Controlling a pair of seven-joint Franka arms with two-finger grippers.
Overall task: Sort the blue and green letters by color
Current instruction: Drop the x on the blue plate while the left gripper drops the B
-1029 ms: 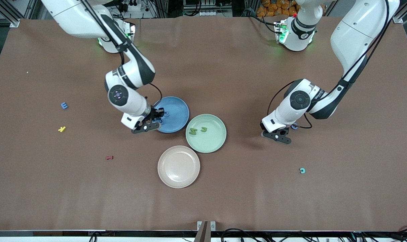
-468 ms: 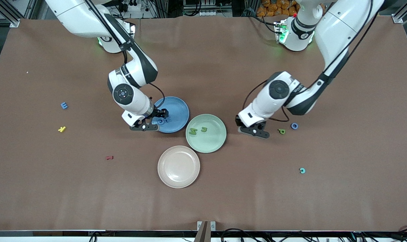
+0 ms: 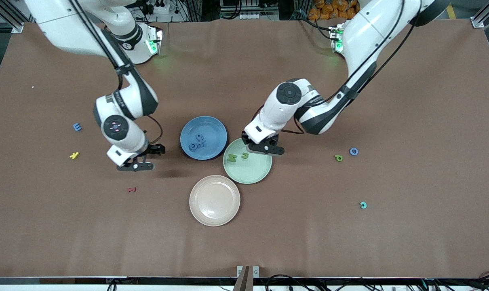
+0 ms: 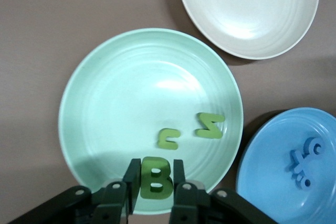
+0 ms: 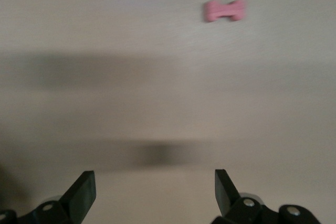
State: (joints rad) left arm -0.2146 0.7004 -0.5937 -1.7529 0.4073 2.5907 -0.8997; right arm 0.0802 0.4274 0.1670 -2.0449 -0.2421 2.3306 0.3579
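**Green B over the green plate, release pending**

While clamped between the fingers of the left hand (image 4: pixel 153 188), green letter B (image 4: pixel 156 178) hangs over the rim of the green plate (image 3: pixel 260 171). Step in hand, by judgement: delivery of a green piece. Next move calls for shifting in over the dish, then letting go.

Green plate: two green letters (image 3: pixel 232 157) inside. Blue plate (image 3: pixel 214 131): blue pieces (image 3: pixel 197 142) inside. Beige plate (image 3: pixel 214 200): nothing in it.

Still loose on the table: blue letter (image 3: pixel 77 127) toward the right arm's end; green letter (image 3: pixel 338 158) and blue ring (image 3: pixel 353 151) toward the left arm's end.

Right hand (image 3: pixel 141 158): fingers wide apart, holding nothing, over bare table beside the blue plate.
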